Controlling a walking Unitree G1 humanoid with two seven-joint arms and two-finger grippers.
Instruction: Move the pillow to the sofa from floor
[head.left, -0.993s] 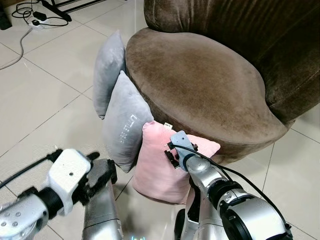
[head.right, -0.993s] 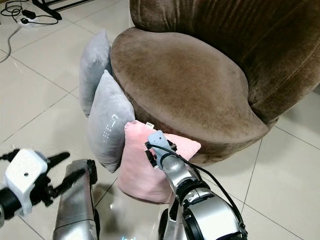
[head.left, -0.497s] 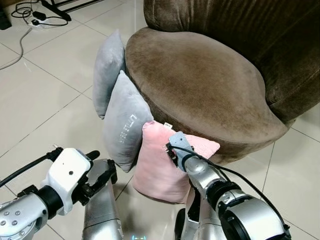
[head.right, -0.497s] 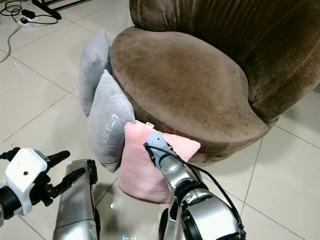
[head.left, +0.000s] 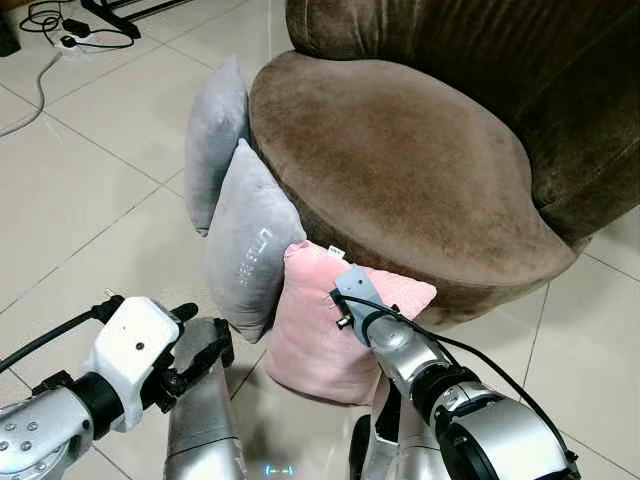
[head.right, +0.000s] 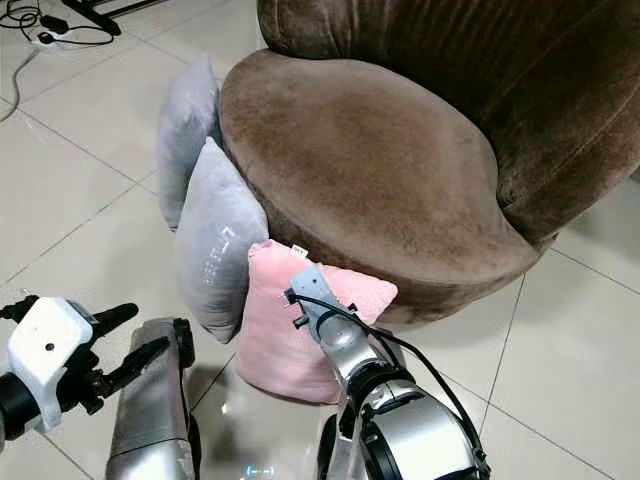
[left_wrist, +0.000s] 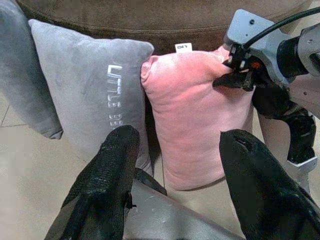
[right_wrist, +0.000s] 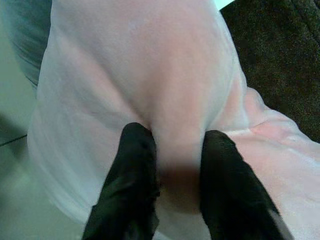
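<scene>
Pinching a fold of the pink pillow (head.left: 320, 330) near its top, right gripper (right_wrist: 175, 170) was clamped; left gripper (left_wrist: 175, 165) hung wide open, empty.

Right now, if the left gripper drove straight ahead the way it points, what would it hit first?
Most likely the pink pillow: the open left gripper frames its lower half, with the grey pillow just beside that line. The right gripper already pinches the pink pillow's top. Depth is uncertain.
</scene>
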